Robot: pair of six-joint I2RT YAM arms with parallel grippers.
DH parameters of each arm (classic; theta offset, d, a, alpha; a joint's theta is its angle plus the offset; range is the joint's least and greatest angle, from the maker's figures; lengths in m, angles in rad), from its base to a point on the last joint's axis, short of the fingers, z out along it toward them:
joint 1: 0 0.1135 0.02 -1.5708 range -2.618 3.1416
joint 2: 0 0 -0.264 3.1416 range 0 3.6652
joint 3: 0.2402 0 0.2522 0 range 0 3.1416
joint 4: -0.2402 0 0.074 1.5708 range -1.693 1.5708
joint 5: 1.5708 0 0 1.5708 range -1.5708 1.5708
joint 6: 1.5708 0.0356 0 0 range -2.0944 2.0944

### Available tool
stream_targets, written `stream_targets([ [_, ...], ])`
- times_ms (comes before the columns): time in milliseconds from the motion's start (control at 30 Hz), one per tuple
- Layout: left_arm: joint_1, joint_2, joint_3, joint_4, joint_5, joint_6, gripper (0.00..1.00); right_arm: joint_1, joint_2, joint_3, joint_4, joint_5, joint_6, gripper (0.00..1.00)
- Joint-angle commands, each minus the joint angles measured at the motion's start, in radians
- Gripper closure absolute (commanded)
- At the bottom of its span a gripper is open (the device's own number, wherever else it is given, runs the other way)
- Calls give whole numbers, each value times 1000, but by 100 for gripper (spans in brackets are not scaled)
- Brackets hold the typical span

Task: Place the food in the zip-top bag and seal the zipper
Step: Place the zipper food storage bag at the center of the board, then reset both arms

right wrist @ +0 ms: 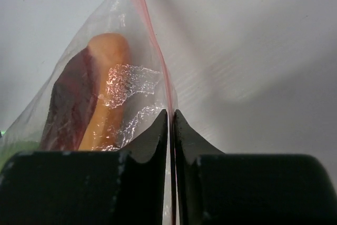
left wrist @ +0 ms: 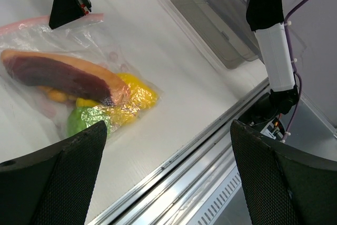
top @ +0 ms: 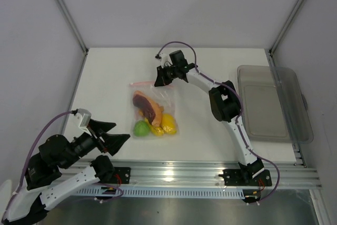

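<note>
Zip-top bag (top: pixel 163 98), filled with food (top: pixel 149 109), is laid on the table (top: pixel 210 146). Its limp, slippery film is best gripped at the stiffer zipper (right wrist: pixel 151 35), here pinched by the right gripper (right wrist: pixel 171 117). The left gripper (left wrist: pixel 167 130) is spread wide, empty.

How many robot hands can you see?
2. The left gripper hangs wide open at the near left, beside the zip-top bag and not touching it. The right gripper is at the bag's far edge, pinched shut on the zipper. None look hidden.
</note>
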Motion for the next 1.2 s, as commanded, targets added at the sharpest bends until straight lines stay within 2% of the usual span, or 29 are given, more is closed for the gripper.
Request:
stream_targets([
  [0,2,15,-18,51,-10,2,1,5,15,29,62,-26,27,88],
  [33,2,18,-18,51,-12,-1,0,2,18,29,65,-20,27,82],
  [67,2,22,-18,50,-16,-9,0,2,18,32,65,-15,27,70],
  [133,2,29,-21,41,-32,-18,1,-1,17,60,54,5,27,60],
  [167,2,32,-20,36,-38,-32,0,-4,12,71,43,24,27,52],
  [233,2,48,-20,30,-46,-41,1,-10,-6,103,36,46,27,44],
  [300,2,77,-14,28,-43,-52,1,-15,-32,138,8,84,28,22],
  [333,2,88,-11,27,-41,-56,1,-19,-44,144,-4,98,27,1],
  [500,2,144,-10,73,-13,-61,0,-26,-165,111,-84,212,36,1],
  [600,2,176,-29,140,13,-68,0,-16,-303,-9,-105,316,50,1],
  [633,2,193,-33,160,19,-73,0,-13,-393,-105,-102,346,50,0],
  [733,4,243,-64,257,60,-68,1,11,-576,-254,-84,539,56,1],
  [900,15,334,-90,399,69,-65,1,34,-803,-594,-69,759,128,1],
  [967,47,370,-121,464,97,-79,1,34,-906,-696,-40,788,154,1],
  [1000,65,387,-145,538,161,-84,0,34,-938,-793,-29,798,177,1],
  [1167,249,507,-247,744,377,-162,1,62,-1132,-1020,32,850,240,1],
])
